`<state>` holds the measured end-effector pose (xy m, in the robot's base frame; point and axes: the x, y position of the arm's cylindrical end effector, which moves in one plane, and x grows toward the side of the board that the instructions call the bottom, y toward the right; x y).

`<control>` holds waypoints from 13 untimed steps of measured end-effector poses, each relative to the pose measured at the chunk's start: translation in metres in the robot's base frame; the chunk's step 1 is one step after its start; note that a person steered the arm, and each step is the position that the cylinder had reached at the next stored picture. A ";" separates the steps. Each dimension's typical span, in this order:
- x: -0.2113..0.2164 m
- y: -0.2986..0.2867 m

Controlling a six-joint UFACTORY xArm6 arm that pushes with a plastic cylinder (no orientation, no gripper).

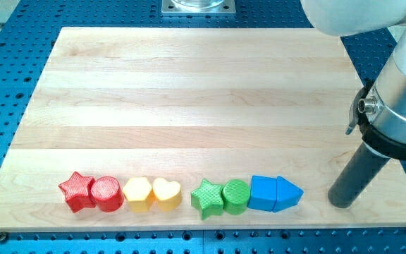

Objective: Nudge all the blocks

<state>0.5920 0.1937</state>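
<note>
Several blocks lie in a row near the board's bottom edge. From the view's left: a red star (pixel 76 191), a red cylinder (pixel 106 194), a yellow block (pixel 138 194), a yellow heart (pixel 167 193), a green star (pixel 207 198), a green cylinder (pixel 236 197), a blue cube (pixel 263 193) and a blue pointed block (pixel 288 194). The red pair, the yellow pair, and the green and blue blocks touch their neighbours. My tip (pixel 342 204) rests on the board to the right of the blue pointed block, a short gap away.
The wooden board (pixel 189 92) lies on a blue perforated table (pixel 5 77). The arm's white and grey body (pixel 400 106) hangs over the board's right edge. A metal mount (pixel 199 6) sits at the view's top.
</note>
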 end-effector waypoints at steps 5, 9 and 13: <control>0.026 -0.141; 0.026 -0.366; -0.092 -0.389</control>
<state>0.4998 -0.1950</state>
